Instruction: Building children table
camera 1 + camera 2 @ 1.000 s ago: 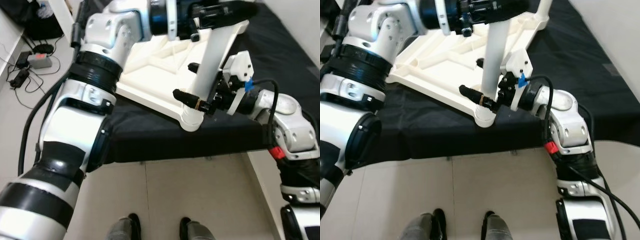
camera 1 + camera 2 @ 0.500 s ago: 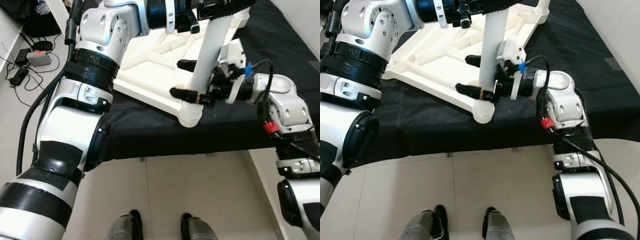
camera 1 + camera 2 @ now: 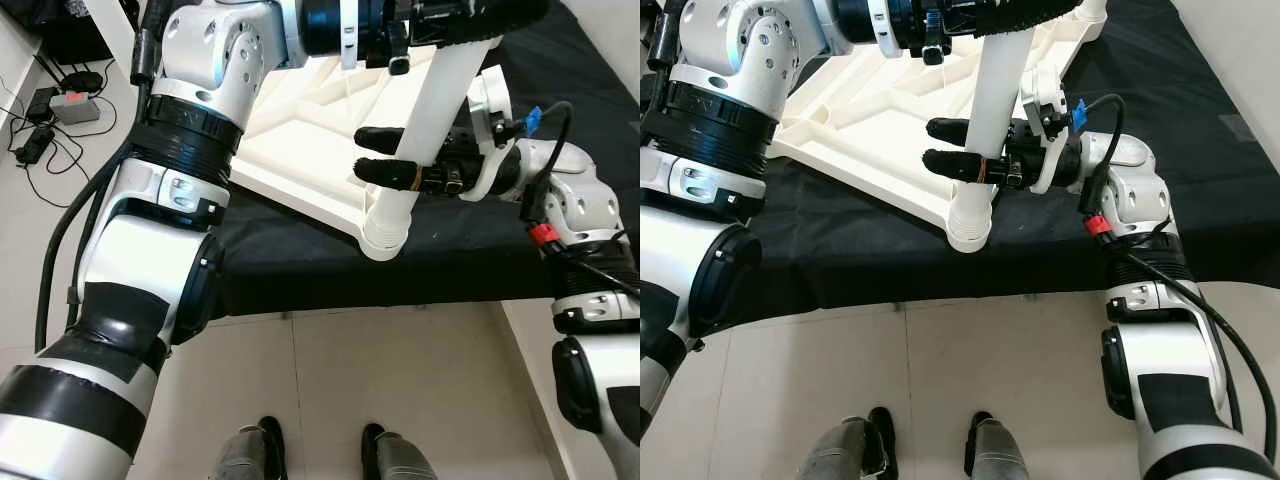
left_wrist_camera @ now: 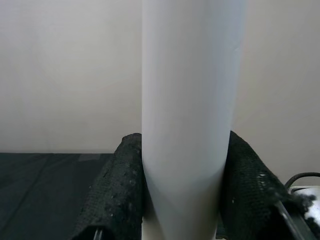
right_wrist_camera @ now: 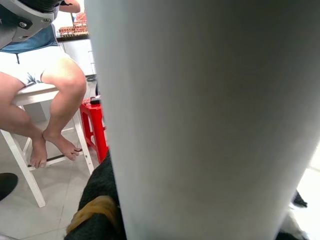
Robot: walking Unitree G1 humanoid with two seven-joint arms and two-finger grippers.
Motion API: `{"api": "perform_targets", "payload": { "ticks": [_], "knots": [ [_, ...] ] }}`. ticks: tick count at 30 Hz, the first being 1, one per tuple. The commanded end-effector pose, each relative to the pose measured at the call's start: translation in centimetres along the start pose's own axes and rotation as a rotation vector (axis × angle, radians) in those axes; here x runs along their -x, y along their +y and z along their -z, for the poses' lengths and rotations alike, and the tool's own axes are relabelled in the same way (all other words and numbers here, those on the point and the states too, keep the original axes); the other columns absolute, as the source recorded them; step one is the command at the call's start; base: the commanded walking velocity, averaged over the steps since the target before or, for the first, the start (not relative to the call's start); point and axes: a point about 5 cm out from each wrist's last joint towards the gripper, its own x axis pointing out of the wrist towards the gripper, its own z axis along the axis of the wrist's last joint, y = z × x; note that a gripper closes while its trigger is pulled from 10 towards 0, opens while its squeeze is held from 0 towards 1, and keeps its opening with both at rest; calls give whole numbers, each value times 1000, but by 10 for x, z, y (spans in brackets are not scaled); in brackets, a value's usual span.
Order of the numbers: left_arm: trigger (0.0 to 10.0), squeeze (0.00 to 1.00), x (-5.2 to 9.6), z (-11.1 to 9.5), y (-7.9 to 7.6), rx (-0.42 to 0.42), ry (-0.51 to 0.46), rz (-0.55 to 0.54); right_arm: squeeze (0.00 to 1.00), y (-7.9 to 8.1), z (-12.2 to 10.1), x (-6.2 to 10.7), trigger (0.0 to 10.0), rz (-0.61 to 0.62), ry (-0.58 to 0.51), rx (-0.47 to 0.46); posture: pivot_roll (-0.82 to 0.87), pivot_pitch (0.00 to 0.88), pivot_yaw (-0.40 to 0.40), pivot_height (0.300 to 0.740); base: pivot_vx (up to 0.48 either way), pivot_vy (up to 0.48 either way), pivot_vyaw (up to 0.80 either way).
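The white table leg [image 3: 992, 110] is held upright with its lower end seated in the corner socket [image 3: 968, 228] of the upturned white tabletop [image 3: 875, 110], which lies on a black-covered surface [image 3: 840, 250] near its front edge. The main risk is judged to be the leg binding or cross-seating in the socket if the two grips pull it off the socket's axis; a slip of either grip could also let the leg tip, and the tabletop could be dragged toward the edge, since the socket corner lies close to it. The left gripper [image 3: 455, 15] is reached across from the left with the elbow bent high, and its two black fingers are clamped on the leg's upper part, one pad pressed to each side in the left wrist view. The right gripper [image 3: 962, 145] comes in level from the right, forearm nearly horizontal, and its fingers are closed around the leg's lower part just above the socket. A seated person's bare legs [image 5: 55, 100] are seen in the right wrist view.
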Motion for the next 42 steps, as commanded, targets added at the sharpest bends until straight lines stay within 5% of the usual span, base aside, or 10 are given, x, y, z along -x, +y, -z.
{"api": "perform_targets", "payload": {
  "ticks": [1,9,10,11,25,32,36,38,41,42],
  "knots": [
    [0,0,-8,20,-5,49,69,34,0,10,17,-18,0,-124,28,-49,9,300,42,740,0,0,0],
    [0,0,-12,17,-8,30,47,64,0,12,17,-16,0,-119,7,-45,6,299,43,740,0,0,0],
    [4863,1000,-13,17,-9,20,41,59,0,12,16,-15,0,-117,2,-38,3,299,43,740,0,0,0],
    [10000,1000,-13,16,-9,15,36,55,0,12,15,-15,0,-114,0,-29,0,300,43,740,0,0,0],
    [10000,1000,53,-12,0,24,-68,-183,0,19,13,-13,0,-144,53,35,3,297,40,740,0,0,0],
    [10000,1000,140,15,-28,103,-31,-560,0,18,12,-20,0,-153,151,87,-5,300,21,740,0,0,0],
    [10000,1000,192,74,-80,247,81,-819,0,19,4,-22,0,-175,147,69,-15,302,5,740,0,0,0],
    [10000,976,182,132,-158,368,255,-783,0,20,0,-21,0,-205,129,66,-21,311,-20,740,0,0,0],
    [10000,976,172,145,-188,412,302,-743,0,19,-1,-21,0,-209,126,66,-23,312,-24,740,0,0,0],
    [10000,31,157,156,-226,508,335,-715,0,17,0,-23,0,-211,123,58,-24,314,-33,740,0,0,0]
  ]
}}
